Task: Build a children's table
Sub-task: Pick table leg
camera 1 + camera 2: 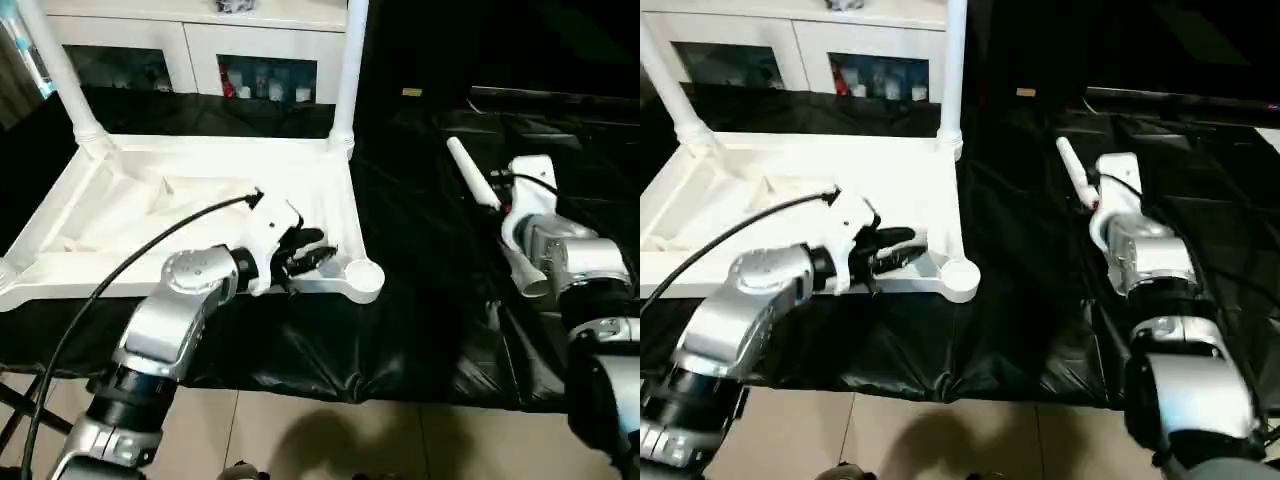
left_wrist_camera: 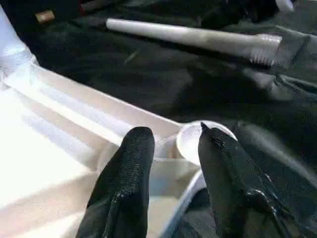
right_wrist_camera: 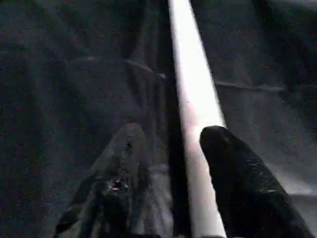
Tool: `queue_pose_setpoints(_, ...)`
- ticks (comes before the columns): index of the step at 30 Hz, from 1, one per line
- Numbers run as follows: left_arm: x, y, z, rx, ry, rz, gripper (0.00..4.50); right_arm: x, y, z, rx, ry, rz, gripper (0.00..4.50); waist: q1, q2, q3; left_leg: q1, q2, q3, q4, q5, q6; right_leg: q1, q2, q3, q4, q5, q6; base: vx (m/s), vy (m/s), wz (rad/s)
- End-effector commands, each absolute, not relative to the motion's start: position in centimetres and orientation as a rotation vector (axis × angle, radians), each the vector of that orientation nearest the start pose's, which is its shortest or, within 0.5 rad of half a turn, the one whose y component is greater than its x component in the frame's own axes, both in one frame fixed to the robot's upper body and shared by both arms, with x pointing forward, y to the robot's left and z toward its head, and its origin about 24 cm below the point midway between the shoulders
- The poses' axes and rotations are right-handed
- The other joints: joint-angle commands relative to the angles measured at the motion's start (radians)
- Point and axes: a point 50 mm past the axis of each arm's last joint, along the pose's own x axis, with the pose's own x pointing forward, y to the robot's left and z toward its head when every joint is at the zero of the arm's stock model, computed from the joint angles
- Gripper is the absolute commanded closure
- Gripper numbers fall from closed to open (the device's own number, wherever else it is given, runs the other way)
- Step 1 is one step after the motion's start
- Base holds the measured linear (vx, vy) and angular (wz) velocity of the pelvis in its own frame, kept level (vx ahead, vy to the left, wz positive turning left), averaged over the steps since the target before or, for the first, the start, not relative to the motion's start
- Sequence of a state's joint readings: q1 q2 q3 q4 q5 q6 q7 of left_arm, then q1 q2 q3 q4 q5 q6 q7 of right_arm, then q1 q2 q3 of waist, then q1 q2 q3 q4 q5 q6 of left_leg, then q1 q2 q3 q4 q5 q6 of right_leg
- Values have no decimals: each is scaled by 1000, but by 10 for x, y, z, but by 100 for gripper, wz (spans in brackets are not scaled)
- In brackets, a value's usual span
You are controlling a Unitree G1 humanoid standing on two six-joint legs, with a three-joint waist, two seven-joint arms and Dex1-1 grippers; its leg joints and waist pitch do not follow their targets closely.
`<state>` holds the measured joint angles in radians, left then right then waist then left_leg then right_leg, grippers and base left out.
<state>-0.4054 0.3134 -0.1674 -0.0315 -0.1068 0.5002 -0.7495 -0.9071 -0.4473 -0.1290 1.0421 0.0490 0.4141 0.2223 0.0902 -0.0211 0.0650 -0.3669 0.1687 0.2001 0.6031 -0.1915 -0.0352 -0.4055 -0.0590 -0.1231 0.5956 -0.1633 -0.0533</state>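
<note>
Working over a surface draped in black cloth point(image 1: 420, 330), we are keeping the white plastic square table top point(image 1: 200, 215) upside down at the left, two round white legs point(image 1: 348, 70) already standing in its far corners. Our left end effector point(image 2: 171, 148), fingers apart and empty, is hovering by the near-right open socket point(image 1: 363, 275). Our right end effector point(image 3: 168, 148), also parted, is straddling the loose tapering white leg point(image 1: 475, 178) without gripping it, likely for insertion there.

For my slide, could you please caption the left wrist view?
Open left gripper above upturned white plastic table corner socket, loose white leg beyond.
</note>
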Motion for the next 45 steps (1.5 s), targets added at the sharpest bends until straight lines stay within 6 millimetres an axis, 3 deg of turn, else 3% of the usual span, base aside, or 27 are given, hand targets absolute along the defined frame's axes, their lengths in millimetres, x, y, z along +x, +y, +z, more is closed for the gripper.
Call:
queue_pose_setpoints(1,294,116,108,243,202,-930,232,382,-269,103,-121,492,-96,200,4,-16,-75,8,63,-31,-55,-114,57,60,-106,70,-69,-292,-135,0,0,0)
queue_pose_setpoints(3,289,119,110,253,213,-940,223,382,-274,105,-125,490,-119,196,7,-9,-75,9,63,-32,-55,-122,55,59,-106,69,-69,-299,-131,0,0,0)
queue_pose_setpoints(5,285,123,112,269,226,-952,204,382,-279,106,-138,493,-137,184,6,-10,-74,9,64,-33,-56,-137,50,59,-105,68,-71,-306,-129,0,0,0)
queue_pose_setpoints(6,281,125,114,279,235,-968,196,381,-282,106,-145,499,-144,171,9,-1,-74,8,63,-35,-55,-138,48,60,-105,68,-69,-297,-135,0,0,0)
queue_pose_setpoints(8,279,127,115,293,240,-975,179,380,-284,106,-146,505,-144,153,8,-3,-74,9,64,-34,-55,-142,46,59,-103,68,-67,-281,-144,0,0,0)
queue_pose_setpoints(11,277,132,120,329,248,-962,145,377,-285,98,-139,555,-106,115,15,7,-75,8,65,-36,-55,-153,43,61,-103,67,-63,-257,-165,0,0,0)
queue_pose_setpoints(15,275,137,125,338,261,-966,140,372,-287,89,-148,599,-94,110,25,10,-75,7,68,-37,-54,-157,36,62,-105,68,-60,-249,-181,0,0,0)
queue_pose_setpoints(16,272,139,128,341,269,-972,140,370,-289,87,-141,611,-105,110,31,18,-74,8,68,-39,-53,-163,32,62,-106,67,-59,-252,-185,0,0,0)
queue_pose_setpoints(19,268,142,132,344,284,-980,140,368,-293,84,-120,615,-132,110,36,18,-73,9,68,-38,-54,-186,21,60,-105,67,-59,-262,-188,0,0,0)
queue_pose_setpoints(20,268,143,132,346,289,-979,140,368,-293,84,-118,615,-136,110,39,22,-71,9,67,-39,-53,-191,22,60,-105,66,-60,-271,-187,0,0,0)
queue_pose_setpoints(21,268,143,132,346,289,-979,140,368,-293,84,-118,615,-136,110,37,20,-70,8,66,-38,-53,-199,22,59,-104,67,-63,-283,-183,0,0,0)
queue_pose_setpoints(22,266,145,133,349,298,-984,140,367,-295,84,-119,616,-145,110,45,29,-69,11,67,-39,-53,-214,19,57,-107,66,-68,-325,-170,0,0,0)
queue_pose_setpoints(30,253,156,143,368,353,-1004,140,359,-302,76,-86,666,-151,110,68,33,-66,9,66,-44,-52,-241,16,51,-108,64,-68,-391,-146,0,0,0)
queue_pose_setpoints(36,243,162,149,373,378,-1010,140,354,-312,76,-84,678,-183,110,75,35,-51,12,61,-46,-54,-284,16,41,-106,64,-78,-474,-111,0,0,0)
queue_pose_setpoints(45,237,161,151,358,396,-1000,140,351,-326,81,-94,619,-241,110,75,34,-41,13,59,-48,-58,-288,22,37,-105,63,-83,-500,-88,0,0,0)
